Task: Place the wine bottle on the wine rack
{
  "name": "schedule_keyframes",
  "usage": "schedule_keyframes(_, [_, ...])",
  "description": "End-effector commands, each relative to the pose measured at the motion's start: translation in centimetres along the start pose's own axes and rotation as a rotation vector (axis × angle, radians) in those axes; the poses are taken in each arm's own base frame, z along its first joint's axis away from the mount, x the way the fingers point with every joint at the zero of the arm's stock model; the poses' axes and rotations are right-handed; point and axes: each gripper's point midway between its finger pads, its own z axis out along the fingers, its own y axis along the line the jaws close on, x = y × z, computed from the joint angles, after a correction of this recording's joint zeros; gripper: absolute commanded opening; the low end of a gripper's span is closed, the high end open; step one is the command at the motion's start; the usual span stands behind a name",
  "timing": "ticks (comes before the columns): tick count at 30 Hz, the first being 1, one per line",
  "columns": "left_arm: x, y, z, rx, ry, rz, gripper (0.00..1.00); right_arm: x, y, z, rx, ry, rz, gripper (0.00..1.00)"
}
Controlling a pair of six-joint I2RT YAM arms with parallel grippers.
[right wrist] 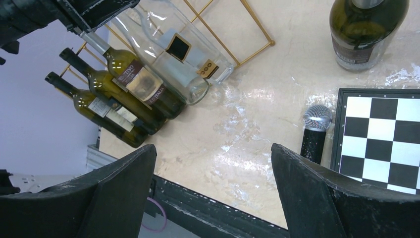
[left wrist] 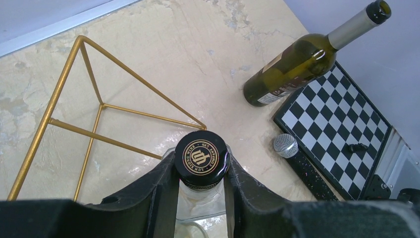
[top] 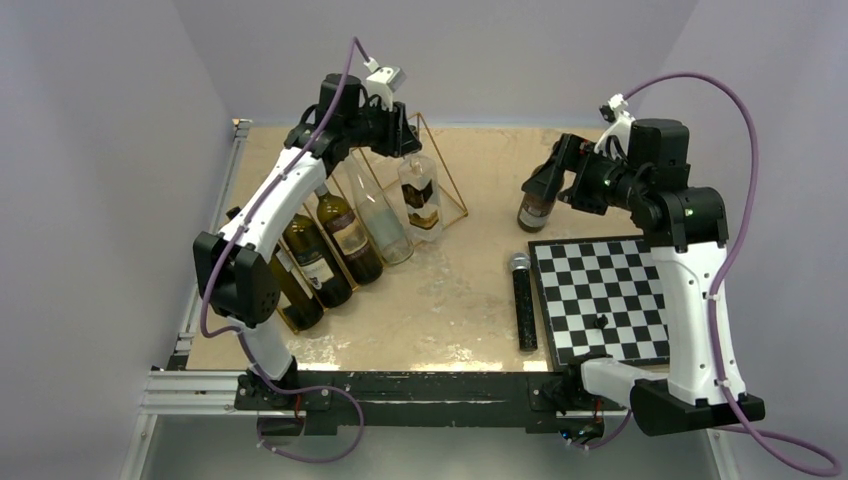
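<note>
Black left fingers (left wrist: 158, 196) are clamped on the capped neck of the clear glass wine bottle (left wrist: 200, 159), which is leaned into the gold wire wine rack (left wrist: 101, 105), likely steadied until seated. Right fingers (right wrist: 119, 183) are spread wide, empty, near the upright dark green bottle (right wrist: 366, 29).

A table (top: 450, 300) with a pale beige, marbled top stands enclosed by 3 plain lavender-grey walls: the left wall (top: 100, 150), the back wall (top: 450, 50) and the right wall (top: 790, 130); a silver aluminium rail (top: 226, 180) lines its left edge; a black bar (top: 430, 385) crosses the near edge; soft, even light leaves glossy patches (right wrist: 233, 114) on the tabletop.
</note>
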Motion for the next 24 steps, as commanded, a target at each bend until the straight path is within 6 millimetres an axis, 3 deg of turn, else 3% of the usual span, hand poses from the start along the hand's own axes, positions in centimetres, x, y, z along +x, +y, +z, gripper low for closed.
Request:
schedule_keyframes(1, [-4.5, -1.8, -0.6, 0.100, -0.151, 0.032, 0.00, -0.5, 0.3, -0.7, -0.008, -0.041, -0.017, 0.90])
schedule_keyframes(8, [-2.5, 0.0, 0.6, 0.050, -0.116, 0.019, 0.00, -0.3, 0.1, -0.6, 0.000, -0.038, -0.016, 0.90])
schedule_keyframes(23, [0.0, 2.6, 1.9, 0.016, -0.087, 0.056, 0.00, -0.2, 0.0, -0.4, 0.002, -0.033, -0.014, 0.90])
schedule_keyframes(24, [0.3, 2.9, 2.0, 0.009, -0.077, 0.041, 0.03, -0.3, -0.1, -0.4, 0.006, -0.036, -0.013, 0.90])
